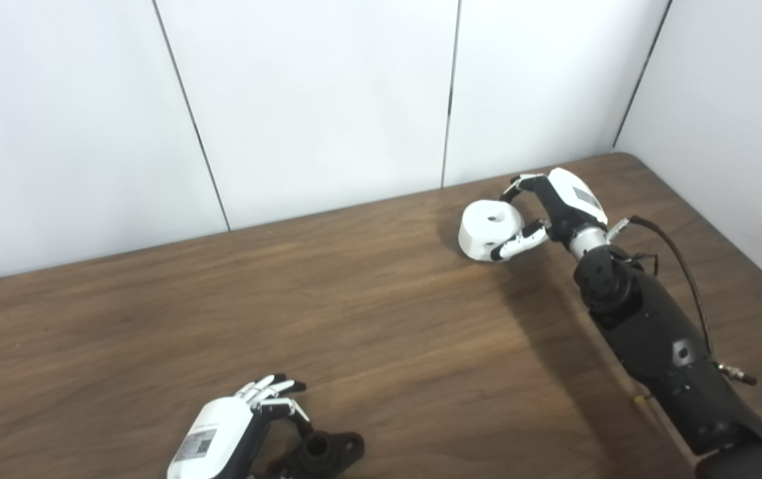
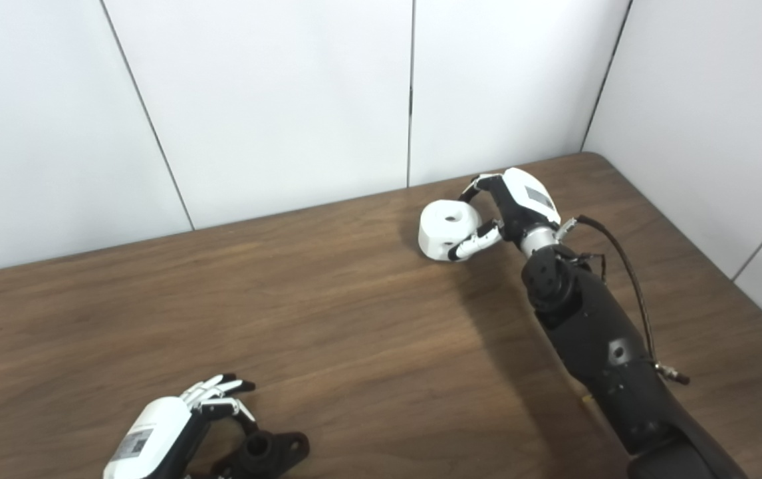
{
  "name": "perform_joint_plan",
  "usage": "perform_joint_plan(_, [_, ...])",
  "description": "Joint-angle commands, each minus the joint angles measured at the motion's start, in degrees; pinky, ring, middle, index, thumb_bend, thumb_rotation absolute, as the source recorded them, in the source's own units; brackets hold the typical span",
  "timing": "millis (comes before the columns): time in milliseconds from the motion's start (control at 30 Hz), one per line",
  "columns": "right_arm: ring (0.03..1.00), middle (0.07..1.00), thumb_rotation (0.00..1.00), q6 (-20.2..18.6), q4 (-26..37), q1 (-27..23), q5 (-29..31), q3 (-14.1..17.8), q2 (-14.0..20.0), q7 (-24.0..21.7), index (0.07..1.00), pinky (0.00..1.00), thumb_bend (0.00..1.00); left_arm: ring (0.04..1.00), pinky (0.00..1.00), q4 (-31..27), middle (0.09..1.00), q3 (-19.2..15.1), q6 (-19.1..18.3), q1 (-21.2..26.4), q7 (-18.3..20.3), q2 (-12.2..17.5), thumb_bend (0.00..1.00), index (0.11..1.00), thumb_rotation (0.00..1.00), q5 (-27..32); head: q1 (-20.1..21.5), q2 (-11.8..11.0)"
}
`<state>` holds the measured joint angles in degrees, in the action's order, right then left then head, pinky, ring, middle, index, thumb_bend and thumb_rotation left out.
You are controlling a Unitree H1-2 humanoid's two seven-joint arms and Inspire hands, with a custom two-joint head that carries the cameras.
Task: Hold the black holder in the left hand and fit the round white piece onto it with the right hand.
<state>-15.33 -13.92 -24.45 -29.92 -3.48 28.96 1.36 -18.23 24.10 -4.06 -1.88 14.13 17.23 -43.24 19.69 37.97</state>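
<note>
The round white piece (image 1: 489,229), a short cylinder with a small hole in its top, is toward the back of the table, right of centre. My right hand (image 1: 549,207) wraps it from the right, fingers behind it and thumb against its front side, closed on it. The piece is held slightly tilted above the table. The black holder (image 1: 323,452), a ring with flat lugs, lies at the near edge. My left hand (image 1: 238,426) is just left of it, other fingers spread apart above the table, thumb and forefinger closed on the holder.
The brown wooden table (image 1: 368,319) runs up to white wall panels (image 1: 314,100) at the back and right. My right forearm (image 1: 660,339) and its cable lie over the table's right side.
</note>
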Motion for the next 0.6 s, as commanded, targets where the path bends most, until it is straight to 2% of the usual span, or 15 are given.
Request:
perform_joint_plan(0, [0.916,0.835,0.13,2.26,1.17,-2.2,-0.8,0.48,1.84,1.53,0.484,0.85,0.52,0.92,0.89,1.31,0.847,1.13,-1.89,-2.15,4.09,0.56,0.52,0.488,0.05,0.34,-0.02,0.08])
perform_joint_plan(233, [0.896,0.805,0.13,3.21,1.57,-1.75,-1.51,-0.13,2.6,1.43,0.485,0.84,0.52,0.921,0.89,1.11,0.841,1.18,-2.2,-2.16,4.3,0.28,0.52,0.487,0.05,0.34,-0.27,0.17])
perform_joint_plan(333, [0.89,0.801,0.13,2.49,3.85,-1.08,-1.55,0.12,2.63,0.66,0.485,0.83,0.52,0.92,0.89,1.09,0.838,1.24,-2.31,-2.15,4.26,0.1,0.52,0.487,0.05,0.17,-1.26,0.49])
perform_joint_plan(433, [0.888,0.805,0.13,-2.55,10.08,-0.32,-0.68,0.41,2.62,-4.1,0.486,0.86,0.52,0.924,0.91,0.68,0.841,1.48,-3.13,-2.05,4.84,-0.28,0.52,0.488,0.05,-0.44,-2.51,0.9])
perform_joint_plan(500, [0.891,0.811,0.13,-6.86,15.8,0.08,-0.87,-0.42,3.16,-9.0,0.486,0.87,0.52,0.924,0.91,0.72,0.839,1.69,-3.09,-1.93,4.85,-0.4,0.52,0.488,0.05,-0.72,-3.11,1.16])
perform_joint_plan(567, [0.892,0.811,0.13,-9.32,19.35,0.27,-1.18,-0.99,3.53,-12.23,0.485,0.87,0.52,0.923,0.91,0.87,0.838,1.82,-2.98,-1.81,4.82,-0.45,0.52,0.488,0.05,-0.83,-3.55,1.47])
